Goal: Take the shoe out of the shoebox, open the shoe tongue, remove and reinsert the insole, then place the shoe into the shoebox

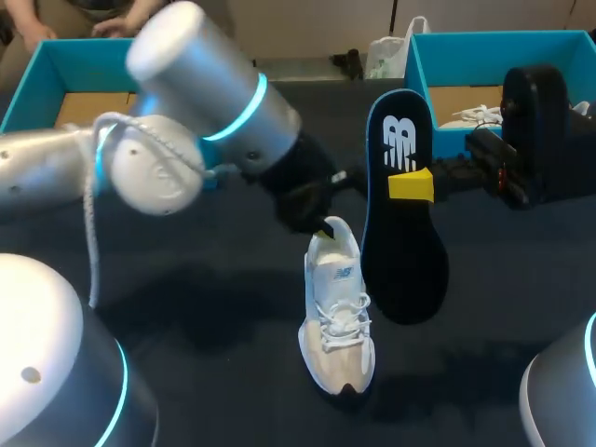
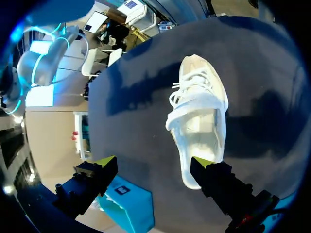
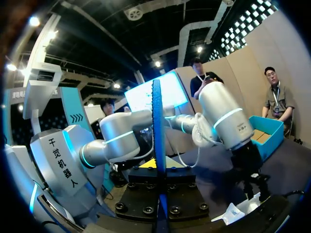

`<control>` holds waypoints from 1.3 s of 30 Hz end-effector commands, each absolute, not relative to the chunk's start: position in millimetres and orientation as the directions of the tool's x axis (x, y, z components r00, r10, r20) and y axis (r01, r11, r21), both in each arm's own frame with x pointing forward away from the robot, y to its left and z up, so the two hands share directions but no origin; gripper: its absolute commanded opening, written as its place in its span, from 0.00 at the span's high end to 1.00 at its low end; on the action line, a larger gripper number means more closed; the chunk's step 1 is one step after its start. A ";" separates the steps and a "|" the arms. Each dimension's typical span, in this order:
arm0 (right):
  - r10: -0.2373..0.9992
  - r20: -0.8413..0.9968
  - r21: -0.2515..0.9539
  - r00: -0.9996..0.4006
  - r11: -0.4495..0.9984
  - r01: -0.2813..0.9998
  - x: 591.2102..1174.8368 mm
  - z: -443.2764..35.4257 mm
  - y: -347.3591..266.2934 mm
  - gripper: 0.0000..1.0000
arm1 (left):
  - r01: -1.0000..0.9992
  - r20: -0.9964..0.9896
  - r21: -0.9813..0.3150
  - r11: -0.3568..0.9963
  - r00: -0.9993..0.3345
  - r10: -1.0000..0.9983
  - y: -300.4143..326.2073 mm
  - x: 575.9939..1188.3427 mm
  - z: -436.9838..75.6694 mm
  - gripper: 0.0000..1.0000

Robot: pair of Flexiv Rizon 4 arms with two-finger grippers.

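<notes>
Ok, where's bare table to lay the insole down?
Bare table left of the shoe, toward the near edge, and right of it, under the held insole. Crowded at the heel, between the left gripper and insole.

One white shoe [image 1: 338, 317] in full view, one dark insole [image 1: 402, 233] — two teal boxes [image 1: 33, 79] [image 1: 424, 70], two robot arms [image 1: 196, 84] [image 1: 540, 130]
</notes>
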State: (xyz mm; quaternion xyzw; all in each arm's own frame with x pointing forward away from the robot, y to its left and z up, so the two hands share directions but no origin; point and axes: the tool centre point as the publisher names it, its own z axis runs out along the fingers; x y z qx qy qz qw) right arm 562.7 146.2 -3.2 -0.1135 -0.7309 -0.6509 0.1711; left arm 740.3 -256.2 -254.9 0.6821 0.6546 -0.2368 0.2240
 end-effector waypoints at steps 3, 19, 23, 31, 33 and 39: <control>-0.057 0.400 0.912 -0.915 0.129 0.390 564.0 -4.0 148.3 1.00 | 0.999 -0.753 0.001 -0.043 0.029 0.657 -236.8 736.9 -248.3 0.00; -0.057 0.400 0.912 -0.915 0.129 0.390 564.0 -4.0 148.3 1.00 | 0.994 -0.942 0.090 -0.055 0.103 0.319 -235.2 764.1 -189.5 0.00; -0.057 0.400 0.912 -0.915 0.129 0.390 564.0 -4.0 148.3 1.00 | 0.994 -0.942 0.090 -0.055 0.103 0.319 -235.2 764.1 -189.5 0.00; -0.057 0.400 0.912 -0.915 0.129 0.390 564.0 -4.0 148.3 1.00 | 0.995 -0.973 0.086 -0.051 0.095 0.209 -233.5 766.7 -188.3 0.00; -0.057 0.400 0.912 -0.915 0.129 0.390 564.0 -4.0 148.3 1.00 | 0.994 -0.982 0.094 -0.050 0.101 0.161 -232.4 769.8 -180.7 0.00; -0.057 0.400 0.912 -0.915 0.129 0.390 564.0 -4.0 148.3 1.00 | 0.995 -0.993 0.094 -0.022 0.096 0.070 -230.0 778.5 -159.9 0.00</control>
